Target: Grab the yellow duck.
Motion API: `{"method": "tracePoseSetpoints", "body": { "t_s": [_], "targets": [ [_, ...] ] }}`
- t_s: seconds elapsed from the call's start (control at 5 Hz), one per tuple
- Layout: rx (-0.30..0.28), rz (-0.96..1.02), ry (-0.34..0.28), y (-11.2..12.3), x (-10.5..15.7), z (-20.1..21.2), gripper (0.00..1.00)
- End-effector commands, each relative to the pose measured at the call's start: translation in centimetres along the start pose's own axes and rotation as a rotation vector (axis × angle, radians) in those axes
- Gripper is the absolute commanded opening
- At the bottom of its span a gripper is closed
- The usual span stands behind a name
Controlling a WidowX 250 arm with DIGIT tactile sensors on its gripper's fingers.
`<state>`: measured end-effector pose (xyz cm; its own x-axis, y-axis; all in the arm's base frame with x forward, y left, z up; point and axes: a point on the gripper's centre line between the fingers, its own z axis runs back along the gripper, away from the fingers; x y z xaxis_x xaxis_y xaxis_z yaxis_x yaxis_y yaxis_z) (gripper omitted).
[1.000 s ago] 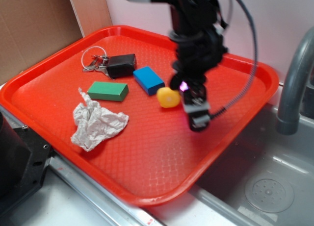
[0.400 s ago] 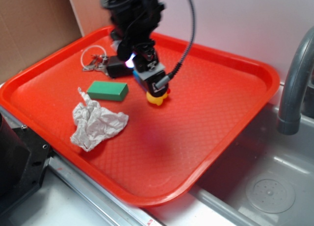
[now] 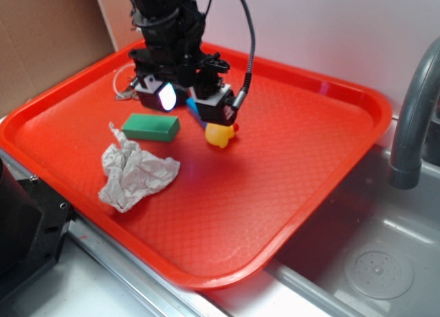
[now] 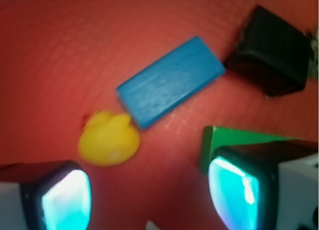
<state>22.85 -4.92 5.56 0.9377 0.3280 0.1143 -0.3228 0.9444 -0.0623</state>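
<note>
On the red plastic tray [image 3: 330,145], beside the flat blue rectangular block [image 4: 170,81], sits the small rounded yellow rubber duck [image 4: 108,138], touching or nearly touching the block's end. The black robot gripper [image 4: 149,190] hovers above with its two glowing pads spread apart, empty. By my reading, the approach is nearly done; centring over the duck, lowering and closing are left.
</note>
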Motion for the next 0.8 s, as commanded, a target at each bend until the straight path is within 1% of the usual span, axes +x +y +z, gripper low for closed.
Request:
{"method": "tracePoseSetpoints", "body": {
  "t_s": [0.0, 0.2, 0.4, 0.6],
  "targets": [
    [-0.021, -0.011, 0.053, -1.5, 1.5, -2.5, 1.00],
    [-0.023, -0.048, 0.090, -2.6, 1.7, -3.8, 0.00],
    [-0.025, -0.090, 0.101, -3.2, 1.8, -3.4, 0.00],
    [-0.042, -0.167, 0.099, -3.9, 2.1, -2.0, 0.00]
  ]
}}
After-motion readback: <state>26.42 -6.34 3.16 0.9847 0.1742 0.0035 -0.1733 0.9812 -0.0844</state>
